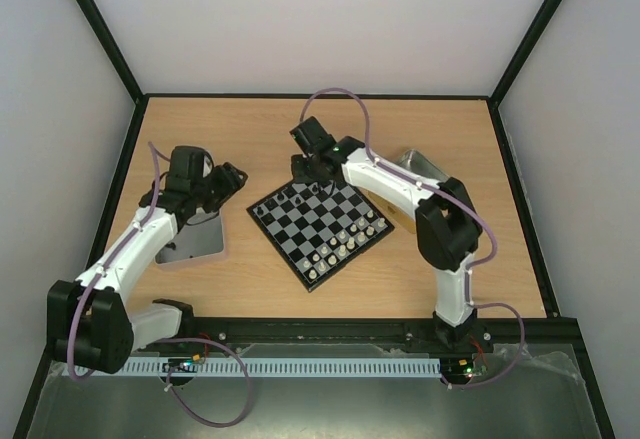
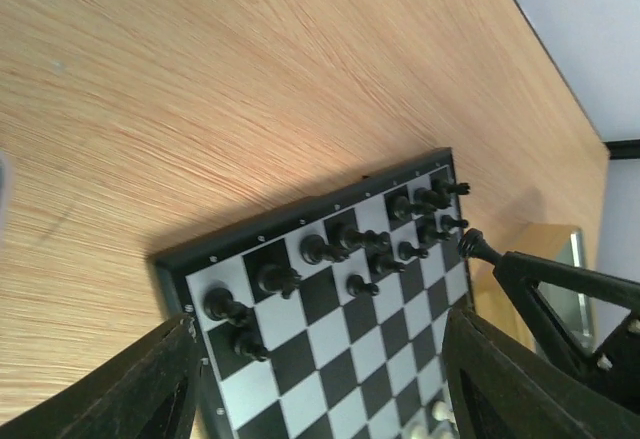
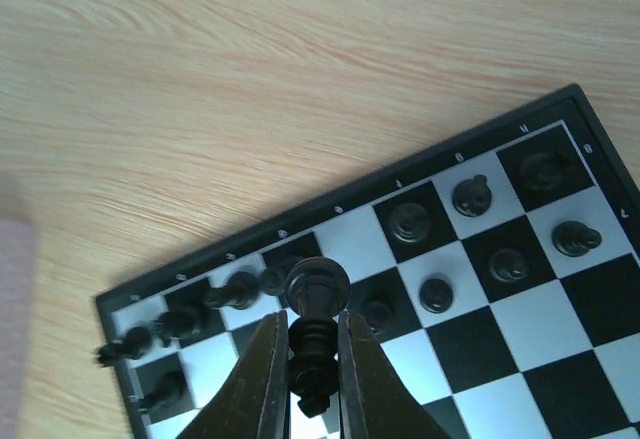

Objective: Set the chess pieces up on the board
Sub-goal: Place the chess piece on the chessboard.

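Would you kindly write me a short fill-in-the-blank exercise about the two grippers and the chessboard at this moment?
1. The right gripper is shut on a ____ chess piece.
2. The left gripper hangs beside the board with its jaws ____, holding nothing.
3. The board lies on a ____ table.
Missing words: black; open; wooden.

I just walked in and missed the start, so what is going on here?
The right end effector is shut on a black chess piece over the far rows of the board, where other black pieces stand. The left end effector is open and empty beside it. White pieces line the opposite rows.
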You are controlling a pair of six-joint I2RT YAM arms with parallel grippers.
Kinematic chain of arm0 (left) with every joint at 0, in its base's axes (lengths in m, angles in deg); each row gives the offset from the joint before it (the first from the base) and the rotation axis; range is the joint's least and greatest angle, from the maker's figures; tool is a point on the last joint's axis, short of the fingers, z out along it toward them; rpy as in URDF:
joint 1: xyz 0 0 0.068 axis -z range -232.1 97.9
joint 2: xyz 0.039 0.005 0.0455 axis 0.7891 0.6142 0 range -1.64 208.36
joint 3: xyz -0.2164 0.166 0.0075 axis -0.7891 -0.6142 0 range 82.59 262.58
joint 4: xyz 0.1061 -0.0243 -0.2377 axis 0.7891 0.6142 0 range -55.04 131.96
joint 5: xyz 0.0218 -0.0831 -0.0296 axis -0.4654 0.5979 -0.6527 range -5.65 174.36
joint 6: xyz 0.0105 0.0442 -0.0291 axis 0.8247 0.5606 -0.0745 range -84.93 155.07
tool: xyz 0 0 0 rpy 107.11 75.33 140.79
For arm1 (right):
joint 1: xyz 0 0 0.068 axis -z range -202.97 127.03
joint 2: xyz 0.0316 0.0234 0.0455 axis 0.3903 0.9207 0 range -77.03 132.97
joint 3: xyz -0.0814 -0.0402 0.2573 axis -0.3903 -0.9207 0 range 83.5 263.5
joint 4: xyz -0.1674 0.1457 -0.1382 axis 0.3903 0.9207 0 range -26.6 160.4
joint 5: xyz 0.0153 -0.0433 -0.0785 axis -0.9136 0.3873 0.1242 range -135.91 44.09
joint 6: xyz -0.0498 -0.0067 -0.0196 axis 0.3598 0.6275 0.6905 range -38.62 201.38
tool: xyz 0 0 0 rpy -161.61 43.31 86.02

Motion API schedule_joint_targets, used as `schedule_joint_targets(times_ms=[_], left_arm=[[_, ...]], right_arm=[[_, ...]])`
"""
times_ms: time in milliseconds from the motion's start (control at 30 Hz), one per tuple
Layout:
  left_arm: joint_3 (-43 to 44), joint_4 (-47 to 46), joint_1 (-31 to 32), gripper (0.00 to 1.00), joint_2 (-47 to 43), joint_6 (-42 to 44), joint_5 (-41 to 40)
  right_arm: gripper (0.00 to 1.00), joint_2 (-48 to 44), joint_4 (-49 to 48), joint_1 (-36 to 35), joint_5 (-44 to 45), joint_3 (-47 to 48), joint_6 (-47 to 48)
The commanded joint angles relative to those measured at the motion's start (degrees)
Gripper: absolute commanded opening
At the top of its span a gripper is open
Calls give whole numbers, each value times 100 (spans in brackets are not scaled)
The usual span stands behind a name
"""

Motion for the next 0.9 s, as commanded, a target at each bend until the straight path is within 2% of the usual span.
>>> schedule_joint_targets(times_ms=[0, 200, 733, 867], left_arm=[[128, 443, -54, 68, -205, 780, -532], [24, 482, -92, 68, -188, 921, -433], [-215, 361, -96, 69, -65, 856, -333], [-227, 360, -90, 69, -32, 859, -326]], right_arm=[[2, 495, 1133, -43, 418, 565, 452], [2, 1038, 1323, -39, 352, 1030, 513], [6, 1751, 1360, -37, 386, 1672, 672], [11, 1843, 1406, -39, 421, 1755, 678]])
